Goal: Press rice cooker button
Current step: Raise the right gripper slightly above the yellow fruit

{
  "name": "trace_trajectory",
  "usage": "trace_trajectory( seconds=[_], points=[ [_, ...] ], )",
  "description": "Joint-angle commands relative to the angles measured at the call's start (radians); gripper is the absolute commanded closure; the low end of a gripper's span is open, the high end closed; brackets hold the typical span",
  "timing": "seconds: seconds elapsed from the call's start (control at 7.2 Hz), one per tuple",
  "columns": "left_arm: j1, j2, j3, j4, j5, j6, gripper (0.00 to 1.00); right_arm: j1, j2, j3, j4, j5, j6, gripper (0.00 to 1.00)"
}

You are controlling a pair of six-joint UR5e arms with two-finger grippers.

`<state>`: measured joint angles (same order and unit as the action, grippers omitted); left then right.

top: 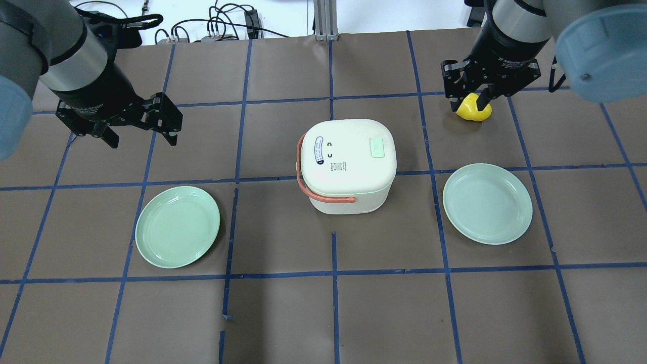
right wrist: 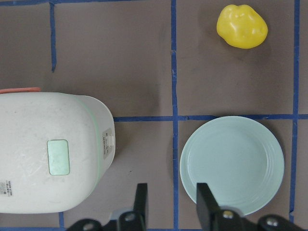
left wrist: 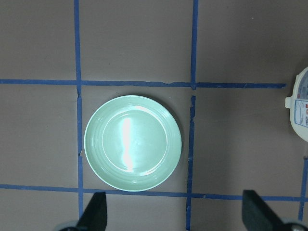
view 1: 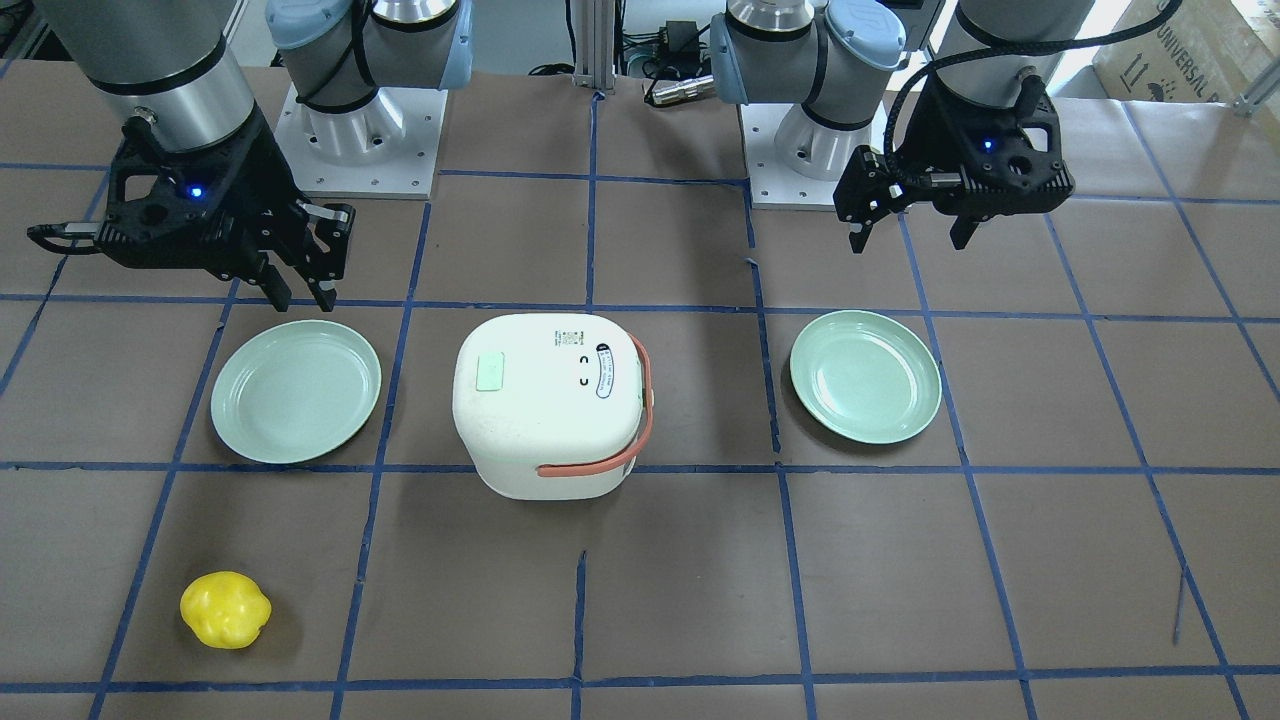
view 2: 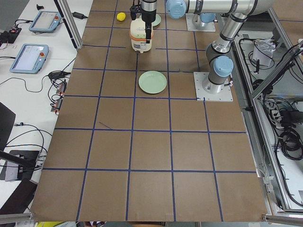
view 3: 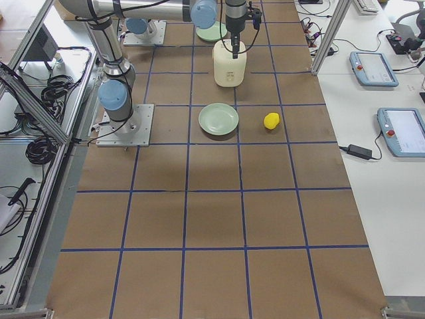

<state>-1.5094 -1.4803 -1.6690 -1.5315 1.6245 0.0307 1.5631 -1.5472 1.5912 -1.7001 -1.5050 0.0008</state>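
The white rice cooker with an orange handle stands at the table's middle, lid shut. Its pale green button is on the lid and also shows in the overhead view and the right wrist view. My left gripper hovers open and empty to the cooker's left, above a green plate. My right gripper hovers open and empty to the cooker's right, its fingers narrowly apart. Neither gripper touches the cooker.
Two pale green plates lie either side of the cooker, one on my left and one on my right. A yellow lumpy fruit lies beyond the right plate, under my right gripper in the overhead view. Brown table with blue tape lines.
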Motion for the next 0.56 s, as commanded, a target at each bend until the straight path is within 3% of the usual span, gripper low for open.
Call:
trace_trajectory(
  seconds=[0.0,0.14,0.42],
  points=[
    [0.0,0.0,0.0,0.001,0.0,0.0,0.0,0.0,-0.002,-0.016,0.005,0.061,0.001,0.98],
    [0.0,0.0,0.0,0.001,0.0,0.0,0.0,0.003,-0.002,-0.014,0.01,0.089,0.002,0.97],
    [0.0,0.0,0.0,0.001,0.0,0.0,0.0,0.008,0.007,0.004,-0.003,0.271,-0.001,0.97]
  ],
)
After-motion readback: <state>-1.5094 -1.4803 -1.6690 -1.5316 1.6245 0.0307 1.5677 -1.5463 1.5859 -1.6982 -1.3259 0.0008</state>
